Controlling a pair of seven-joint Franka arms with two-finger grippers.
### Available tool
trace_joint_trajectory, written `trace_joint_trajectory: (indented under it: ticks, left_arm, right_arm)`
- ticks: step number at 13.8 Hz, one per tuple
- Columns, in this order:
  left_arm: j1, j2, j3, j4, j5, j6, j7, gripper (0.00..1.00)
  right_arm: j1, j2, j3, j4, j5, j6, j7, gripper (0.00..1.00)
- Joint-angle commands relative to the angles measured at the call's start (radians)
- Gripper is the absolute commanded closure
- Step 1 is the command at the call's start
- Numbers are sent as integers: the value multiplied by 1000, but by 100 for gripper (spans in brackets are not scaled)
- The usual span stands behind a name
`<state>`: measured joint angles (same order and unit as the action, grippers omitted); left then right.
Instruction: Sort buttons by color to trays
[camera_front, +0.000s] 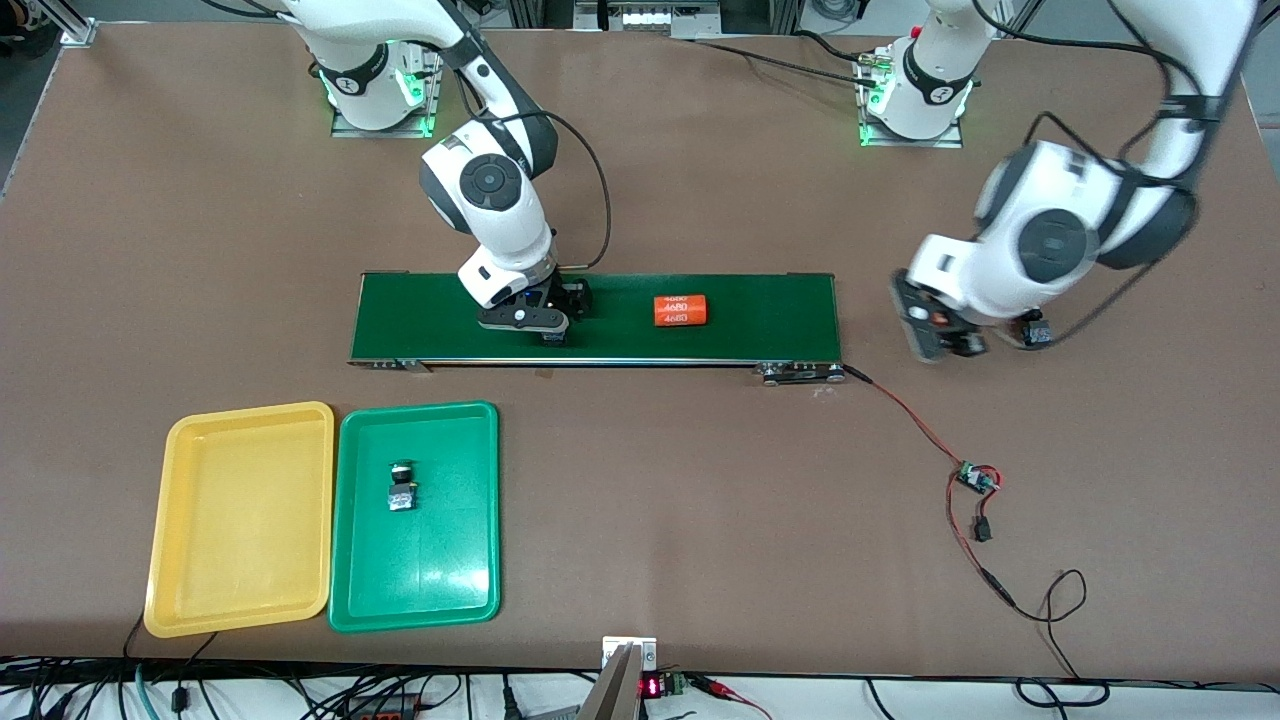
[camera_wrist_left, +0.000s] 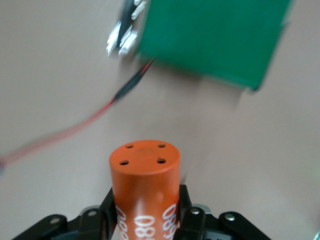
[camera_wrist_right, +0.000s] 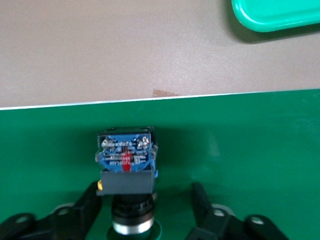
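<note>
Right hand (camera_wrist_right: 145, 210) on dark-green conveyor belt (camera_front: 600, 318), fingers spread round blue-black push-button switch (camera_wrist_right: 126, 167), not clamped. Left hand (camera_wrist_left: 145, 220) off belt's end, over brown counter (camera_front: 700, 480), clenched on orange printed cylinder (camera_wrist_left: 145, 185).

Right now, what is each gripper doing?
Left gripper: shut on an orange cylinder, off the belt's end.
Right gripper: fingers open around a button on the conveyor belt.

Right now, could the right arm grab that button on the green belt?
Probably yes. The right gripper is down at the conveyor belt, its fingers open either side of the button, not yet closed on it.
</note>
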<state>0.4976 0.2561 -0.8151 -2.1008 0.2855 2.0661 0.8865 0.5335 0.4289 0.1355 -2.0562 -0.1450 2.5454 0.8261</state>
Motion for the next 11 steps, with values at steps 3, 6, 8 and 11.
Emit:
trace_joint_trajectory:
  ticks: [3,6,8,11]
  left_arm:
    - [-224,-26,5,-19,-5,71,77,100]
    - [-243,44,10,-15,-2,122,75,100]
    - [-252,89,17,-18,20,173,74,100]
    - [-261,123,25,-12,75,177,66,100]
  right_arm:
    - [-9,-12,-8,7,-34,3,19,100]
    - [-21,-33,-40,43,-34,-8,-5,100]
    - [-62,-32,-45,109,-34,-58,-47,100]
    - [-166,4,-45,229,-27,-138,-235,100]
